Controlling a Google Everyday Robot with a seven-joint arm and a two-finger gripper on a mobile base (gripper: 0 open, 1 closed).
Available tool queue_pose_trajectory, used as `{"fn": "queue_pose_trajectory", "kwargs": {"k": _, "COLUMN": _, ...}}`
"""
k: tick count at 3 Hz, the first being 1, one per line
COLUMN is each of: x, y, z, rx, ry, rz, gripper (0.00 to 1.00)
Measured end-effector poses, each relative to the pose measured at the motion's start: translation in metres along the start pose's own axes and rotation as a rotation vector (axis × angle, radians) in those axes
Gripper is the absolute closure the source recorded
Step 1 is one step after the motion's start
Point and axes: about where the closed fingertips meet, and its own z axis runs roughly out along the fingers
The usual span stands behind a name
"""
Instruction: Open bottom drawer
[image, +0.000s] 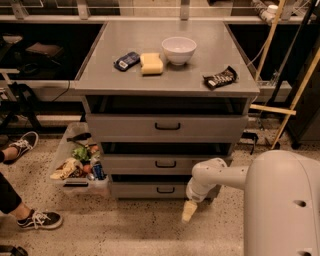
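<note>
Floor: speckled floor (125, 232) under a grey cabinet (165, 80).
Bottom drawer: the bottom drawer (140, 190) lies up and left of the claw, lowest of three.
Handle: black handle (165, 190), just up-left of the claw, apart from it.
Claw: the claw (189, 210) hangs near the floor; open or closed, cannot tell.
Top: white bowl (178, 50), far above the claw.

White bowl (179, 49), yellow sponge (151, 63), snack bar (220, 78) on tabletop (150, 30), floor bin (82, 186) of clutter

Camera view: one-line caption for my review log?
Cream end effector hangs near the floor, below and right of the black loop handle on the slim grey flat-fronted bottom drawer.
</note>
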Motion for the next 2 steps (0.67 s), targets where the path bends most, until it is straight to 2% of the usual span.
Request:
{"fn": "queue_pose_trajectory", "kwargs": {"k": 1, "x": -0.003, "y": -0.01, "z": 0.018, "rx": 0.01, "ry": -0.03, "rz": -0.011, "gripper": 0.0}}
{"fn": "queue_pose_trajectory", "kwargs": {"k": 2, "x": 0.007, "y": -0.033, "z": 0.048, "rx": 0.026, "ry": -0.113, "rz": 0.008, "gripper": 0.0}}
